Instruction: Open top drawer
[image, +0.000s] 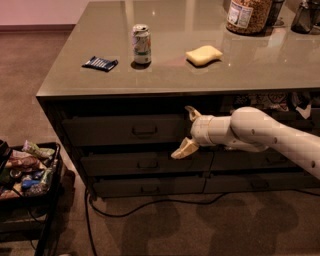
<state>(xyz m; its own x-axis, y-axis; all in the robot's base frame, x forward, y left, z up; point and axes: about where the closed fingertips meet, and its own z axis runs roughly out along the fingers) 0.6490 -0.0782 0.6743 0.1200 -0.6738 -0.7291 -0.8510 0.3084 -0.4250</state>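
Note:
The top drawer (110, 131) is the wide dark front just under the counter's left half, and its small pull handle (145, 130) sits in the middle. Its front lies level with the cabinet face. My gripper (181, 132) hangs in front of the drawer's right end, a short way right of the handle and not touching it. It is open, with one cream fingertip (190, 112) up and the other (179, 152) down, and nothing between them. My white arm (265, 135) reaches in from the right.
On the counter (200, 75) stand a can (141, 44), a yellow sponge (203, 55), a blue packet (100, 63) and a jar (247, 15). Shorter drawers (140, 164) lie below. A black cart (30, 170) of snacks stands at left. A cable (150, 202) crosses the floor.

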